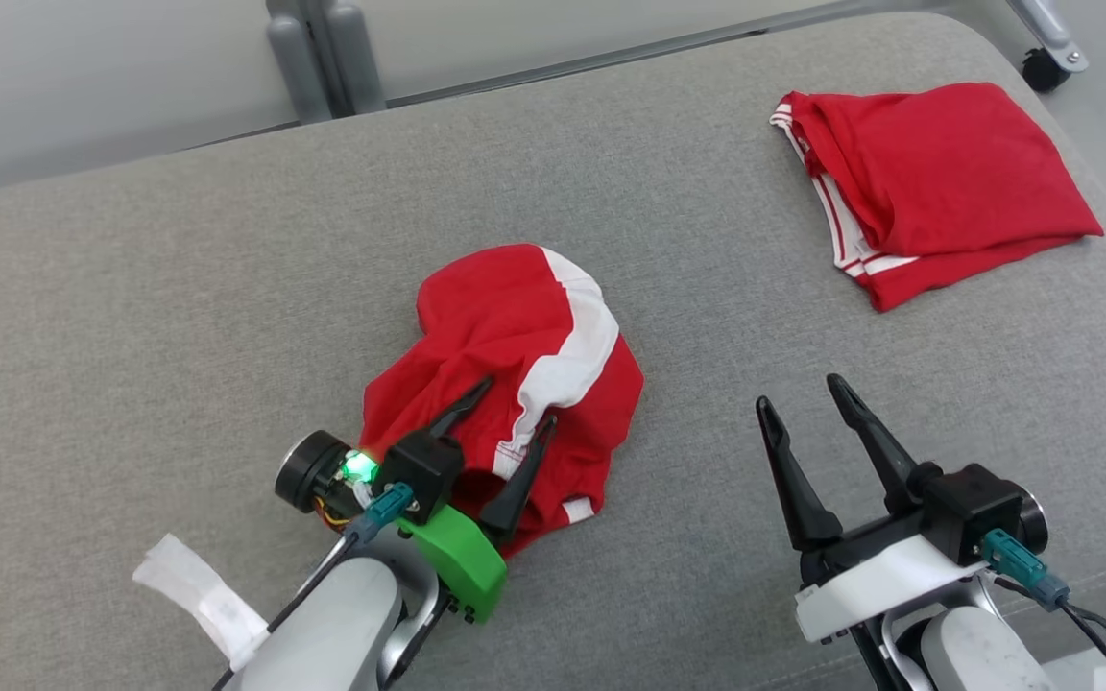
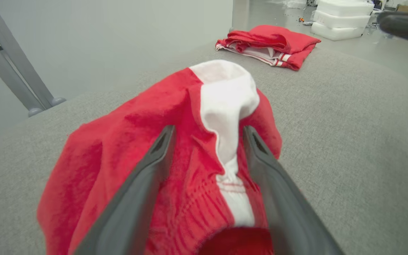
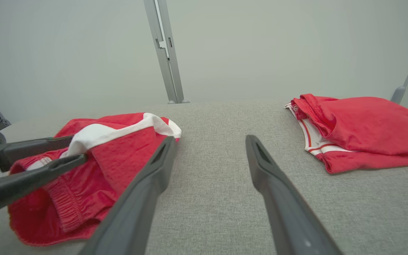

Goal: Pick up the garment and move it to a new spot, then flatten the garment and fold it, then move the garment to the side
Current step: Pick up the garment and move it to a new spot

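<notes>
Straddling the crumpled garment (image 1: 505, 317) — left claw (image 1: 520, 399), jaws apart

The garment (image 1: 515, 326) lies near the middle of the cushion (image 1: 179, 317), with the left gripper (image 1: 519, 401) over its near edge. A second garment (image 1: 947, 173) lies well apart at the far right. The right gripper (image 1: 798, 391) hangs over the cushion right of the first.
</notes>
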